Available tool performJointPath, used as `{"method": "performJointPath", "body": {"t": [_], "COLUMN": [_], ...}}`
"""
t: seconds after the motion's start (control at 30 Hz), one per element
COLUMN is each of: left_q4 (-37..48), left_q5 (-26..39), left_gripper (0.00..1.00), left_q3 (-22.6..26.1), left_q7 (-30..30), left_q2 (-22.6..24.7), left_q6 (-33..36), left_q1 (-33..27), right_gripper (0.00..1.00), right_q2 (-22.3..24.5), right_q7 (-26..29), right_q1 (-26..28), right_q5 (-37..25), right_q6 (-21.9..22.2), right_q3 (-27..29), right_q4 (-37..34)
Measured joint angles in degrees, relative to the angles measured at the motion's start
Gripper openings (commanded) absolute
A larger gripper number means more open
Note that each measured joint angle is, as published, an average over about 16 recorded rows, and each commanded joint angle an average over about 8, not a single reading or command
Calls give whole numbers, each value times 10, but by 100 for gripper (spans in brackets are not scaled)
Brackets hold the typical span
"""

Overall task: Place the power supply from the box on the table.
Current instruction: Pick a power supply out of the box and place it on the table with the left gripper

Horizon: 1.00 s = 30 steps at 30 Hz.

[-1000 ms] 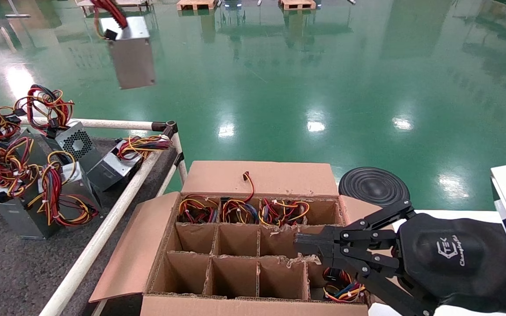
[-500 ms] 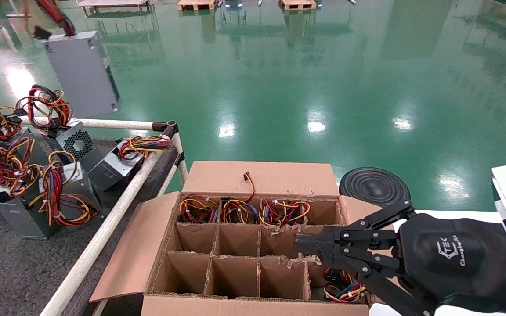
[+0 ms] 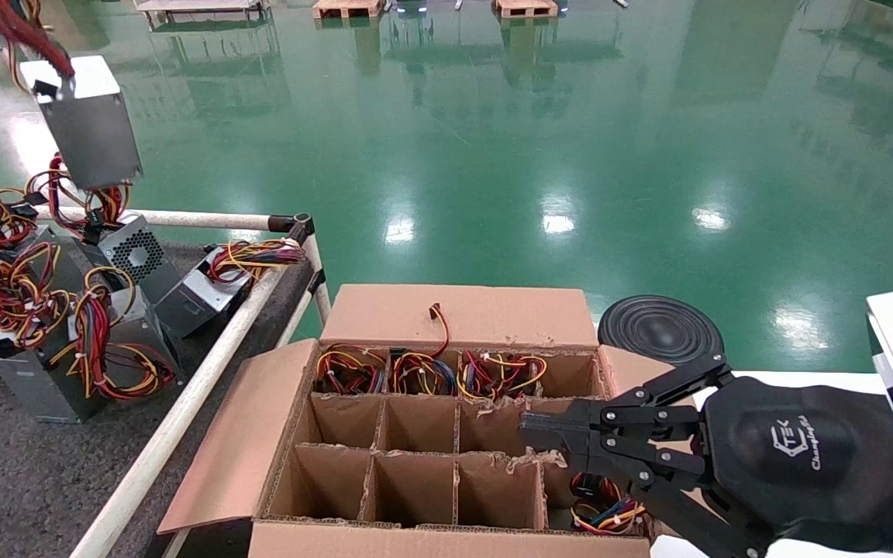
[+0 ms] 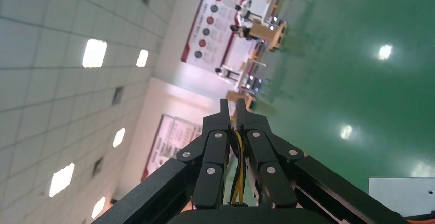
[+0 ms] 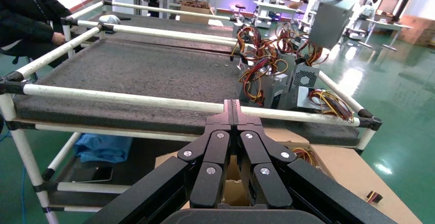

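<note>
The step in hand looks like the carry: the power supply hangs by its wires at the upper left of the head view, above the far rail of the table and just over the units already set down there. The left gripper is out of the head view; in its wrist view the fingers are pinched together on a few yellow and black wires, so the grey casing dangles below the fingers rather than between them (only a corner of it shows at the lower right of that view). The next move probably calls for lowering it onto a bare patch of table and letting the wires go. The right gripper hovers closed and empty over the box at lower right.
</note>
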Motion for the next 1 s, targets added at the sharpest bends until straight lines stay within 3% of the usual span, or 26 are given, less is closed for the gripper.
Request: {"method": "performJointPath", "body": {"t": [1.0], "left_q4": [22], "left_q5": [54], "left_gripper": [0], "left_q3": [47], "left_q7": [-105], "left_q2": [-12], "left_q6": [5], "left_q1": [31], "right_gripper": [0], "right_q2": [0], "right_q7": [0], "right_q1": [0], "right_q5": [0], "right_q6": [0], "right_q3": [0], "right_q4": [0]}}
